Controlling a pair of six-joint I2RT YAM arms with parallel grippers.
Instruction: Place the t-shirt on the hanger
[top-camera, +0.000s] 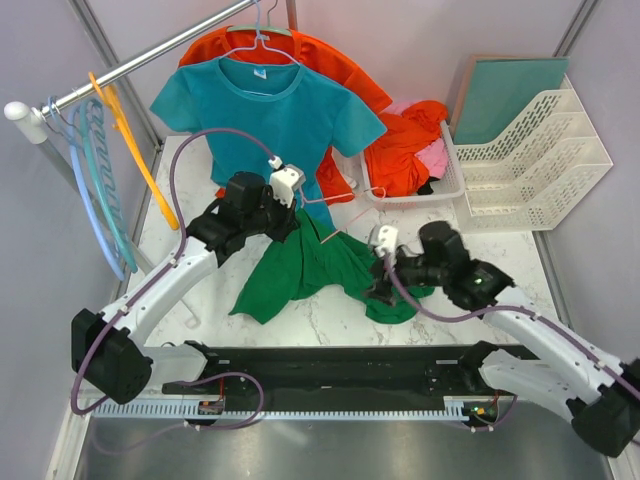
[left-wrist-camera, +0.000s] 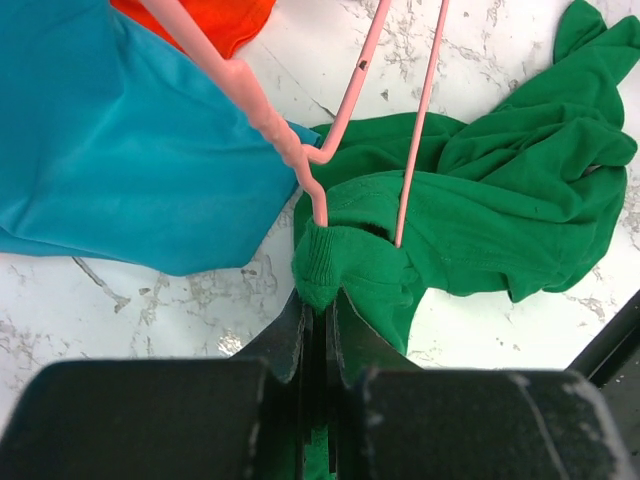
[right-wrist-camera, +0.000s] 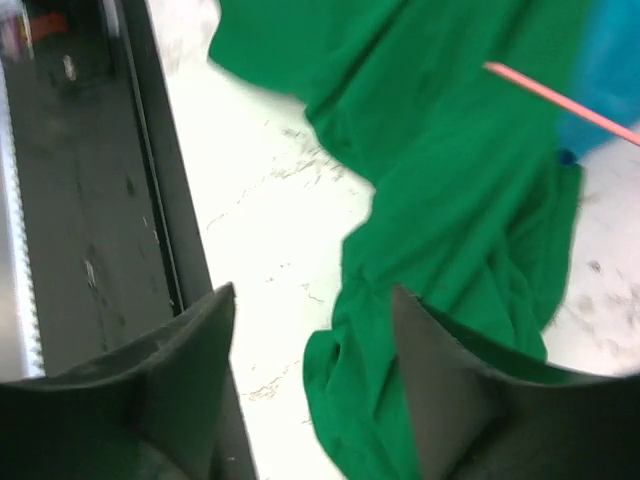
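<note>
Left gripper clamped on t-shirt at the hanger; right gripper spread above the shirt's right edge.

At the back, a rail (top-camera: 130, 70) carries a teal shirt (top-camera: 270, 110), whose hem hangs down to the table (top-camera: 330, 315). Just below that hem, the left gripper (left-wrist-camera: 320, 315) has its fingers (left-wrist-camera: 285, 335) pressed together on a bunched fold of the t-shirt (top-camera: 305, 265). The shirt lies crumpled at mid-table between the two arms. The hanger (left-wrist-camera: 423, 110) runs down from the far side, its twisted neck across the teal cloth. One wire disappears into the green fold right at the left fingertips. To the right, the right gripper (right-wrist-camera: 312, 295) hangs with its fingers well apart, gripping nothing, over the shirt's right edge and bare marble.
</note>
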